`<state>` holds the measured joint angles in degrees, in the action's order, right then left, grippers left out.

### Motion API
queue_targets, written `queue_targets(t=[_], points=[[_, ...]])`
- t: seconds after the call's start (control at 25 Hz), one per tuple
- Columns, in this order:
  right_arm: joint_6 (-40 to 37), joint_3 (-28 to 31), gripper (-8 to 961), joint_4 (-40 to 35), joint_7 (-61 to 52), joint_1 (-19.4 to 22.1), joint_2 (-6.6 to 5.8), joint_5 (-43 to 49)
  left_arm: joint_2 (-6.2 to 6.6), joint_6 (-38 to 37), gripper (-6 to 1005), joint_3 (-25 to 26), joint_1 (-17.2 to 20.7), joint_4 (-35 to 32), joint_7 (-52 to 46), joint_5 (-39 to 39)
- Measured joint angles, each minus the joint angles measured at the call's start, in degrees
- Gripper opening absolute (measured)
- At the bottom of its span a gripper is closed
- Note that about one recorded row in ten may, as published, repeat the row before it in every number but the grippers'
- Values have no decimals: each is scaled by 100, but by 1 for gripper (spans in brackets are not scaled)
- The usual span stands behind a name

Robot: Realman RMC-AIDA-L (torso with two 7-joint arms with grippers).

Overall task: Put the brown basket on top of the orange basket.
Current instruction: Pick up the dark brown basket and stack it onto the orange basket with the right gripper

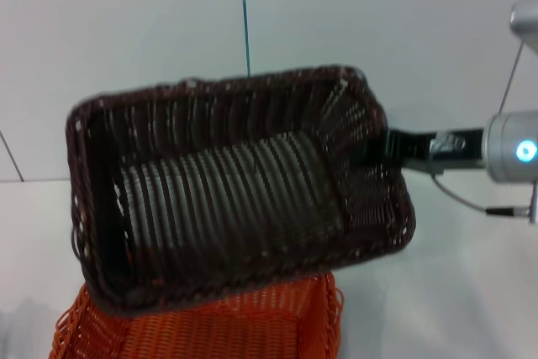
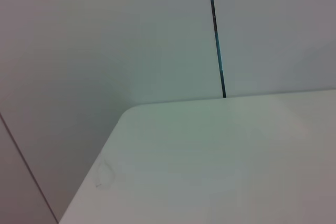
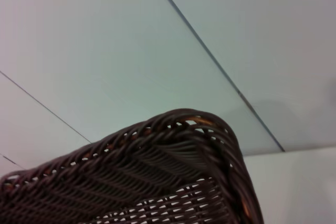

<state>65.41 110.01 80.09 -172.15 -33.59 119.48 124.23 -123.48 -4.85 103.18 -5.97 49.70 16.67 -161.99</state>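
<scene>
White table [image 1: 471, 292] against a pale wall. The right hand [image 1: 378, 150] holds the brown basket [image 1: 235, 182] aloft by its end rim, above the orange basket [image 1: 210, 325] (lowering remains); left hand unseen.

White table [image 2: 220, 156] against pale panelled wall [image 1: 126, 31] with dark seam [image 1: 245, 14].

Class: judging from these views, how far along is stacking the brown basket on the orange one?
Done: the right hand has the brown basket gripped by its end rim and raised. In hand: it hangs tilted above the orange basket. Left: level it, lower it on and release.
</scene>
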Motion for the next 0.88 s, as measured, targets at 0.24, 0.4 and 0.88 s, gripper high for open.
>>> queue_targets(t=[0.24, 0.4, 0.88], points=[[-1047, -1134, 132, -312, 3, 291, 23, -477, 0, 2, 674, 0, 12, -6, 38, 1], [-1753, -1870, 132, -393, 9, 476, 8, -779, 3, 3, 674, 0, 33, -18, 45, 1], [-2370, -2764, 131, -834, 5, 651, 14, -852, 17, 2, 673, 7, 56, -38, 180, 1]])
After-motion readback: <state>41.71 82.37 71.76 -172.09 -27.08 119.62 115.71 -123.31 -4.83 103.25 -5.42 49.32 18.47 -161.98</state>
